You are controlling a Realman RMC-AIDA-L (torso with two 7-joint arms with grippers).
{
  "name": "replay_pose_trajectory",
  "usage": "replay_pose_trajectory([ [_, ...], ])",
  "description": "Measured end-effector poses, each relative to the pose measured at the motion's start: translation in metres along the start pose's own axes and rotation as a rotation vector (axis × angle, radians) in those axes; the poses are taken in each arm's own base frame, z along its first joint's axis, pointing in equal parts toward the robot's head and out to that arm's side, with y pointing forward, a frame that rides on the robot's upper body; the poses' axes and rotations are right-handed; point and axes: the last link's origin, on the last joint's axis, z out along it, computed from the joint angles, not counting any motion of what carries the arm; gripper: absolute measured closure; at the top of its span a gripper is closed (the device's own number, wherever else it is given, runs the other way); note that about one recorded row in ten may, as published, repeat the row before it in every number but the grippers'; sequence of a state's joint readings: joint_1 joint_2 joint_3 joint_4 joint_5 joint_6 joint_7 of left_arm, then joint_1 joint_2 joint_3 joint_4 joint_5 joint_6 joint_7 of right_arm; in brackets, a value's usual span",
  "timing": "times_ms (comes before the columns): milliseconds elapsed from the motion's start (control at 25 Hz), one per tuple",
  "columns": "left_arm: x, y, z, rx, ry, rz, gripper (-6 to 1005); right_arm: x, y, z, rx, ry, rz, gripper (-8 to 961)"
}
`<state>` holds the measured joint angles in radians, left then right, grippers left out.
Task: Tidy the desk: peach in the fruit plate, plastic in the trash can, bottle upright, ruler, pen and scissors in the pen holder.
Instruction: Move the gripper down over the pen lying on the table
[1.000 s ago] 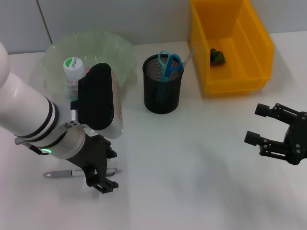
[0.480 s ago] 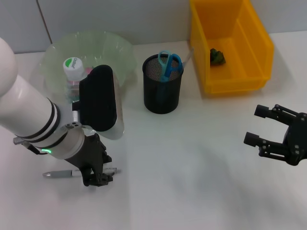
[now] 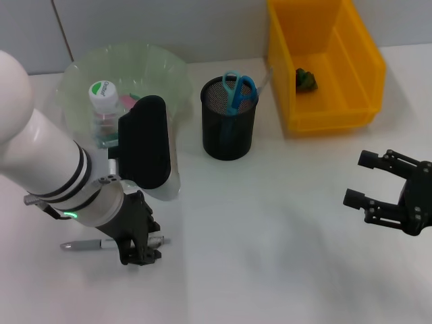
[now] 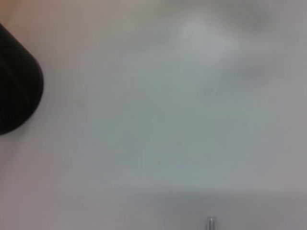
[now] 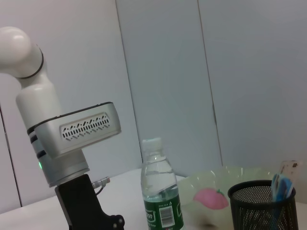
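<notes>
A grey pen (image 3: 81, 245) lies flat on the white table at the front left. My left gripper (image 3: 140, 251) is down on the pen's right part, and the pen rests on the table. My right gripper (image 3: 362, 178) is open and empty above the table at the right. The clear bottle (image 3: 104, 102) stands upright by the green fruit plate (image 3: 169, 71); it also shows in the right wrist view (image 5: 158, 191). The pink peach (image 5: 209, 198) lies in the plate. Blue scissors (image 3: 237, 88) stand in the black mesh pen holder (image 3: 229, 128). Green plastic (image 3: 306, 79) lies in the yellow bin (image 3: 351, 40).
The yellow bin stands at the back right, and the pen holder is between it and the plate. My left arm's white forearm (image 3: 47, 169) covers the front of the plate. The left wrist view shows only table, a dark rounded edge (image 4: 17, 81) and one end of the pen.
My left gripper closed partway around the pen, then held there as the arm shifted slightly right. The right arm has not moved.
</notes>
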<state>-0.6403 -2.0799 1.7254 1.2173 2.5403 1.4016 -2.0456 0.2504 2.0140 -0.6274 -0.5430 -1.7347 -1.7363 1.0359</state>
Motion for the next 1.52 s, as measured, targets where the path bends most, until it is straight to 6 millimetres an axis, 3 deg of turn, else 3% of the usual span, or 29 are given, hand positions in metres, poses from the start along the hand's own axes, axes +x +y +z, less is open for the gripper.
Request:
replay_pose_trajectory([
  [800, -0.0004, 0.0024, 0.0047, -0.008, -0.015, 0.002, 577, 0.0020, 0.0016, -0.0021, 0.001, 0.006, 0.001, 129],
  [1240, -0.0014, 0.0024, 0.0082, -0.002, -0.022, -0.006, 636, 0.0043, 0.0054, -0.0060, -0.001, 0.004, 0.011, 130],
  [1280, -0.0010, 0.0032, 0.0089, -0.003, -0.025, -0.001, 726, 0.0043, 0.0054, -0.0060, -0.001, 0.004, 0.011, 130],
  [1520, -0.0009, 0.0040, 0.0089, -0.007, -0.029, 0.006, 762, 0.0051, 0.0065, -0.0065, 0.000, 0.002, 0.014, 132],
])
